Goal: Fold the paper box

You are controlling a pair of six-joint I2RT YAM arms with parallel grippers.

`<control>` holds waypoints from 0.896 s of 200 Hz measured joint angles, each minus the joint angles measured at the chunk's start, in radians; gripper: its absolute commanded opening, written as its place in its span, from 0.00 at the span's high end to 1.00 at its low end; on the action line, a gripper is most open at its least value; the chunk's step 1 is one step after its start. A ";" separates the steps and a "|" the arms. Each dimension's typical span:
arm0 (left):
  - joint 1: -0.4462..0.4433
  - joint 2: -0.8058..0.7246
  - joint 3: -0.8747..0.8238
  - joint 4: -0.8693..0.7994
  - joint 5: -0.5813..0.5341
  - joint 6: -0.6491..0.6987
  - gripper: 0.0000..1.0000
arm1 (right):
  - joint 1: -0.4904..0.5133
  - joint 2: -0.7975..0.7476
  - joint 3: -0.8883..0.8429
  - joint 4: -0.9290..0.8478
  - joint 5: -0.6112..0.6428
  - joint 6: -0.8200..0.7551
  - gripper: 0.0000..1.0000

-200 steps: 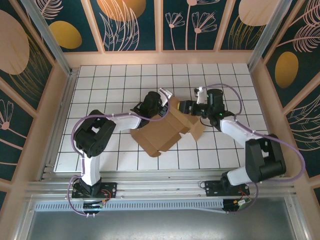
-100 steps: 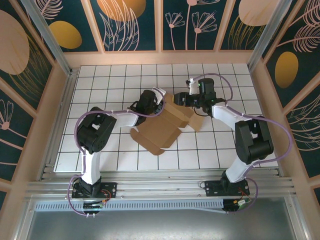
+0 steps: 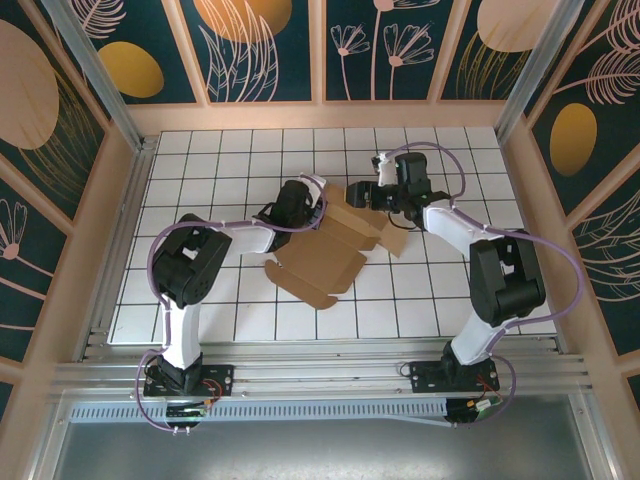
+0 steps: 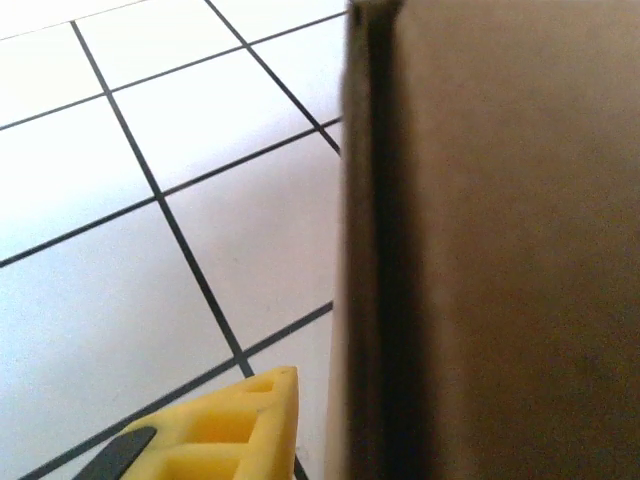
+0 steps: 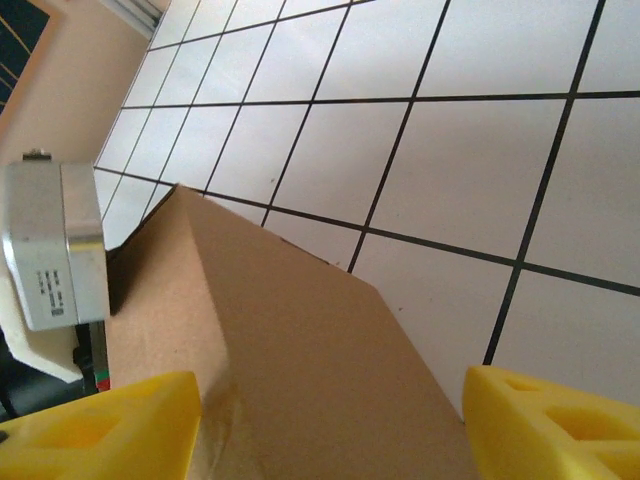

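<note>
The paper box (image 3: 325, 262) is a brown cardboard blank lying partly folded mid-table, with flaps raised at its far side. My left gripper (image 3: 312, 203) sits at the far left edge of the box. In the left wrist view, a cardboard wall (image 4: 500, 250) stands edge-on just right of one yellow finger (image 4: 240, 425), with a thin gap between them. That wall hides the other finger. My right gripper (image 3: 358, 195) is at the far right flap. In the right wrist view, both yellow fingers are spread wide, so the right gripper (image 5: 330, 385) is open over a sloping flap (image 5: 300, 350).
The white gridded table (image 3: 230, 170) has dark teal panelled walls on three sides and a metal rail along the near edge. In the right wrist view, the left arm's silver wrist module (image 5: 55, 245) shows close by, just beyond the flap.
My right gripper has swung back and left to the box's far flap. The box has shifted only slightly. The left gripper has barely moved.
</note>
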 measured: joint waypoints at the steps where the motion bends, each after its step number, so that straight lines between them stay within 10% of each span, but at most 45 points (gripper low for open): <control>1: 0.000 -0.002 -0.002 0.000 0.000 -0.001 0.74 | 0.000 -0.001 0.000 0.000 0.000 0.001 0.27; 113: 0.002 -0.293 -0.102 -0.085 0.035 -0.173 0.49 | -0.041 -0.175 0.120 -0.237 0.312 0.246 0.30; 155: 0.056 -0.356 0.134 -0.302 0.045 -0.284 0.50 | -0.018 -0.331 0.153 -0.499 0.370 0.375 0.29; 179: 0.150 -0.347 0.216 -0.370 0.171 -0.349 0.35 | 0.059 -0.387 0.152 -0.591 0.371 0.426 0.29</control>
